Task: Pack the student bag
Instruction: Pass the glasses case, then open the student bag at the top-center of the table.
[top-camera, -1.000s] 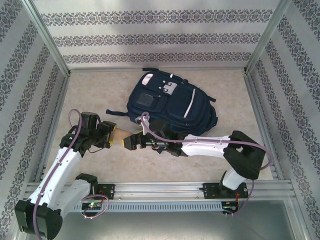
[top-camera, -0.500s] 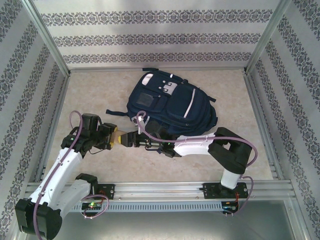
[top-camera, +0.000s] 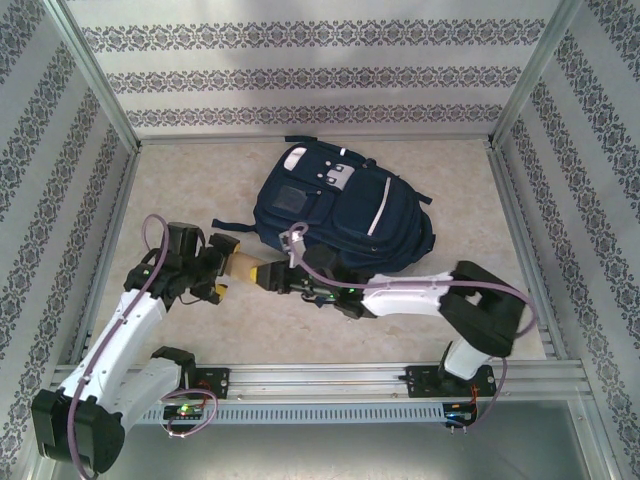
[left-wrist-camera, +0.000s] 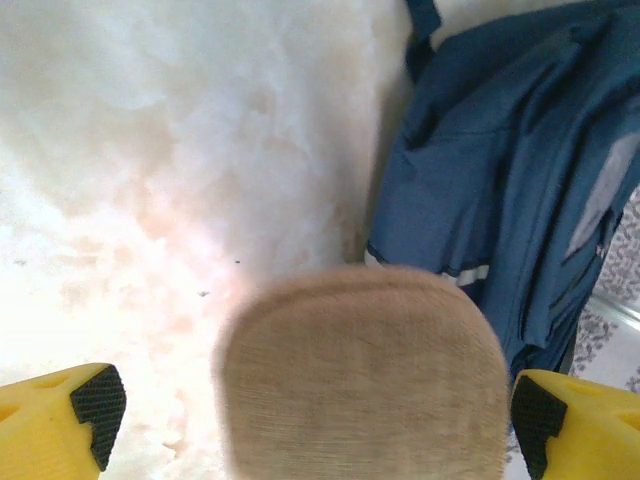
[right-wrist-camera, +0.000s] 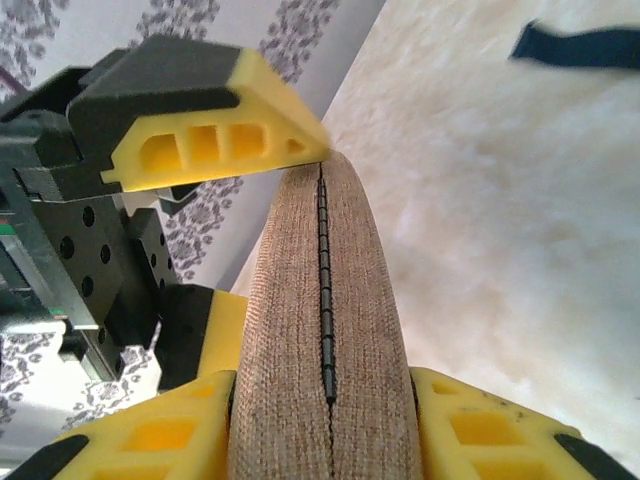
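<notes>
Centrally, one navy student bag (top-camera: 345, 215) lies flat on the worktop (top-camera: 190, 180), just beyond the two arms. One tan zippered pouch (top-camera: 243, 268) sits between them: right tool (top-camera: 268, 276) clenched on its sides; left tool (top-camera: 221, 268) released, fingers standing clear on either side.

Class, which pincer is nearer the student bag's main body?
Right. The right pincer, gripping the tan pouch, sits before the near edge of the student bag; the left pincer, open, lies farther left, past the pouch.
</notes>
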